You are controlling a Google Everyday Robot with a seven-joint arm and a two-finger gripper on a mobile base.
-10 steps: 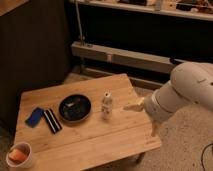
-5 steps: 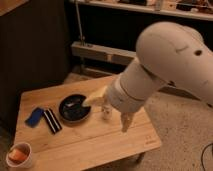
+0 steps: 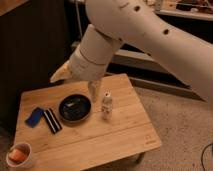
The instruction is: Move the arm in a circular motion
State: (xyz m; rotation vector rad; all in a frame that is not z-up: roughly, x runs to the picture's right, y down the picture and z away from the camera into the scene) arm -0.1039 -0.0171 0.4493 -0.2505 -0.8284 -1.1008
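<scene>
Low wooden table (image 3: pixel 125 135) with black dish (image 3: pixel 75 108), white bottle (image 3: pixel 106 105), blue object (image 3: pixel 34 117), dark striped block (image 3: pixel 51 120), cup (image 3: pixel 20 155); jaws above its back

close high view: pincer (image 3: pixel 77 84) above table (image 3: pixel 127 127)

My arm (image 3: pixel 150 35), thick smooth white tubes, small dark holes, bulbous joint, my gripper (image 3: pixel 73 88) at its tip over the table (image 3: pixel 125 131), pale beige fingers (image 3: pixel 60 74) apart.

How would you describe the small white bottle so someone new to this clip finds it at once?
Start at the wooden table; near its middle sits a dark round bowl. Just right of that bowl, close by the arm and its gripper in the picture, stands the bottle. It is the only tall, narrow white thing on the table; its neighbours are low and dark.
</scene>
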